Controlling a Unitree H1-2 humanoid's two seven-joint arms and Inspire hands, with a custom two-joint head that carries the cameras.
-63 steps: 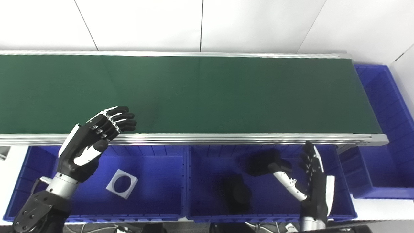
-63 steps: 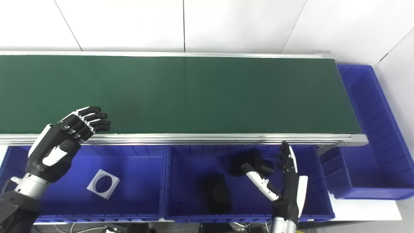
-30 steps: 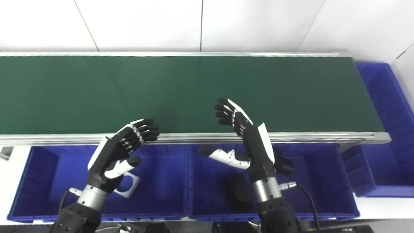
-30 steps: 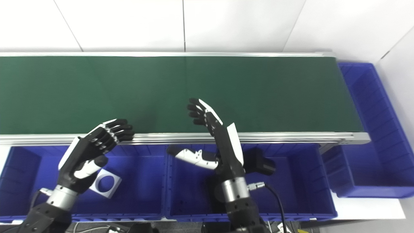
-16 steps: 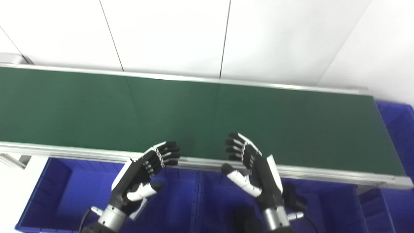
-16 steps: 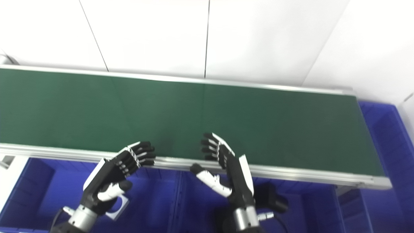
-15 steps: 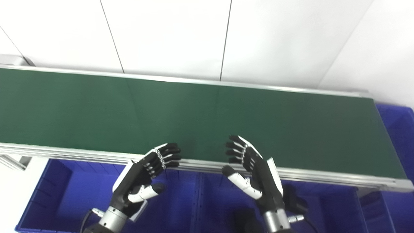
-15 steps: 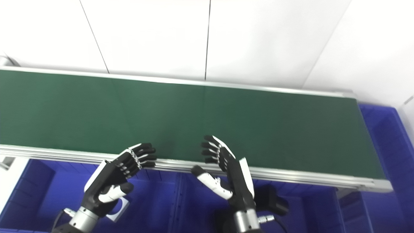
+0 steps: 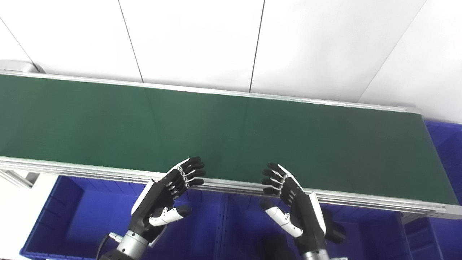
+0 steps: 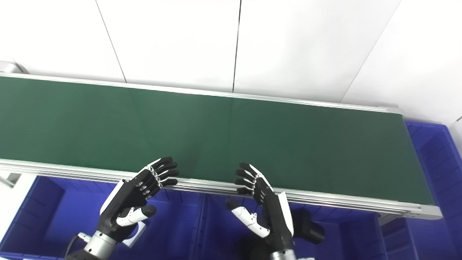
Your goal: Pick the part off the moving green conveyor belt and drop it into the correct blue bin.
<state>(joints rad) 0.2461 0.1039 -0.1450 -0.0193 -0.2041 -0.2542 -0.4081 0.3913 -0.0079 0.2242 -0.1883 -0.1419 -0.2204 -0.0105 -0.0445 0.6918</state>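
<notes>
A: Fingers [image 9: 191, 171] on the left hand [image 9: 164, 198] are spreading wide, pinching nothing; the right hand [image 9: 294, 202] is matching it, both hovering at the near rail of the belt [image 9: 231, 133].

B: And the part?

A: None is showing on the belt.

B: Risk?

A: One arriving fast could be slipping past, since both hands are waiting up at the belt's near edge.

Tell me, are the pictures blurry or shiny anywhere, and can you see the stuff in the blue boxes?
Left eye view: sharp, no smear on the left hand or right hand; the green belt shows only a soft sheen. Right eye view: also sharp; the white wall is bright; the blue bins lie in shade, and the dark part in there is hard to make out.
</notes>
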